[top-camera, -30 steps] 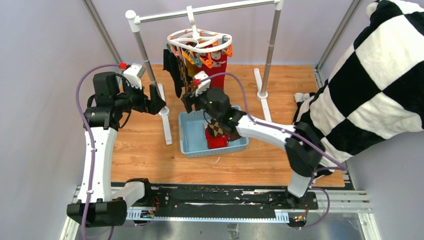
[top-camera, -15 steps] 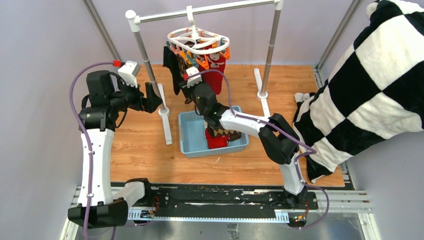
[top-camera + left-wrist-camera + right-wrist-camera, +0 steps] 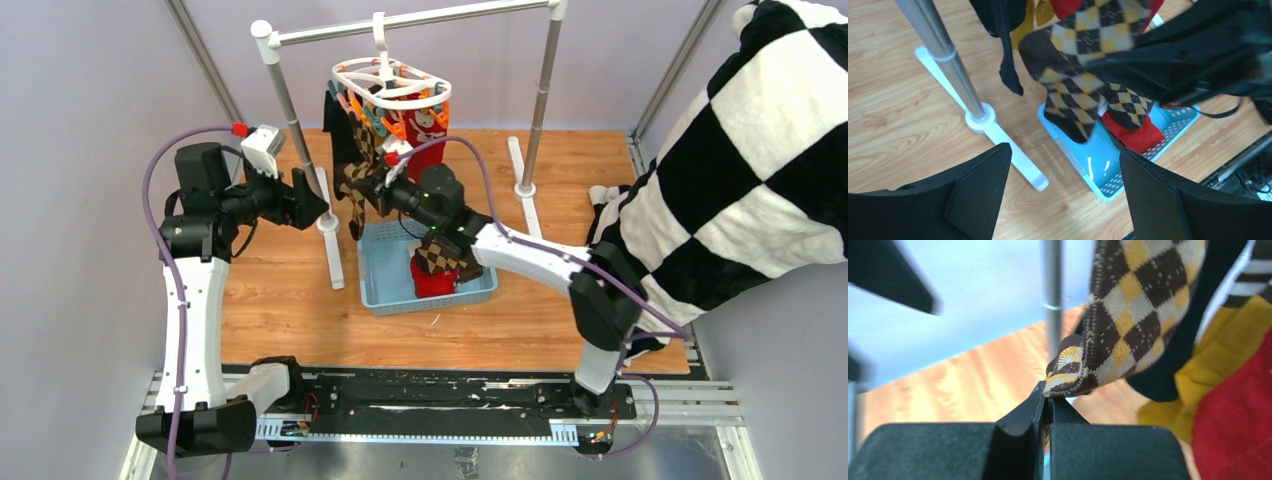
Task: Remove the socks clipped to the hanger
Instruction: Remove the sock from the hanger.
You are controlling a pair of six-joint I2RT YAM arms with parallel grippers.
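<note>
The white ring hanger (image 3: 392, 82) hangs by its hook from the grey rail, and the socks dangle under its pegs. A dark sock (image 3: 335, 130), a brown-tan argyle sock (image 3: 355, 185) and a red sock (image 3: 430, 140) show. My right gripper (image 3: 376, 196) reaches in from the right, shut, pinching the lower edge of the argyle sock (image 3: 1118, 325) at its tips (image 3: 1049, 399). Mustard (image 3: 1218, 355) and red (image 3: 1238, 420) socks hang just behind. My left gripper (image 3: 308, 200) is open and empty (image 3: 1065, 148), left of the socks beside the stand's pole.
A blue basket (image 3: 378, 270) under the hanger holds a red sock (image 3: 1138, 137) and an argyle sock (image 3: 437, 255). The grey rail stand's left pole (image 3: 943, 55) and white foot (image 3: 1013, 155) stand close to my left gripper. A checkered blanket (image 3: 740, 170) fills the right side.
My right gripper has shut onto the argyle sock and drawn back towards the basket. The hanger has swung slightly left. My left gripper has narrowed a little, staying open.
</note>
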